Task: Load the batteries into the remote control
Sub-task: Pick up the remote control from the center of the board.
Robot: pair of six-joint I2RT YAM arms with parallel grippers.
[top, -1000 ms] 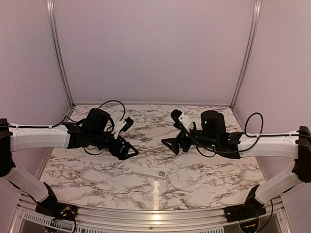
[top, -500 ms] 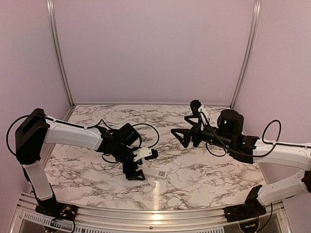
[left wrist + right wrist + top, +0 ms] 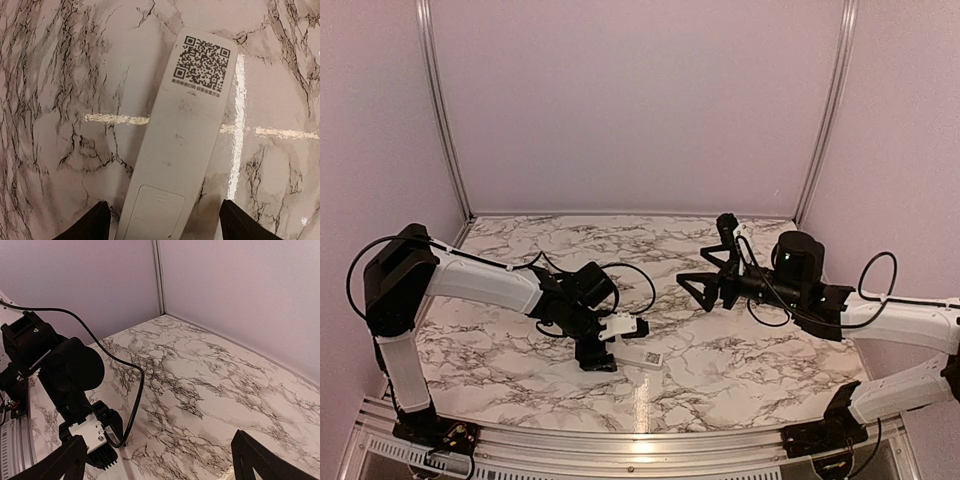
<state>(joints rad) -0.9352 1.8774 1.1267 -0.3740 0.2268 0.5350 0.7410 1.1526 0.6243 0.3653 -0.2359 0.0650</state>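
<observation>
Currently, on the left of the marble table [image 3: 740,360], the left claw [image 3: 617,342] is down low over the remote control [image 3: 185,145], which lies flat near the table's front edge. The remote is back face up, its QR code [image 3: 201,59] at the far end and the battery cover [image 3: 152,212] at the near end. The left wrist view shows the claw released: its fingers [image 3: 95,222] stand on either side of the cover end with marble visible between each tip and the remote's edges, so nothing is gripped yet.

The risk lies here. The remote is slim and sits flush on a smooth surface, so if one finger meets it before the other it would likely skate or spin away instead of being pinched. A clamp across the cover end could also pin the cover shut, leaving it hard to slide off. Tips set too low may drag on the marble.

Further right, the right claw [image 3: 708,258] hovers above the middle of the table, spread wide and empty, well apart from the remote. No batteries appear in any view, so their whereabouts cannot be told.
</observation>
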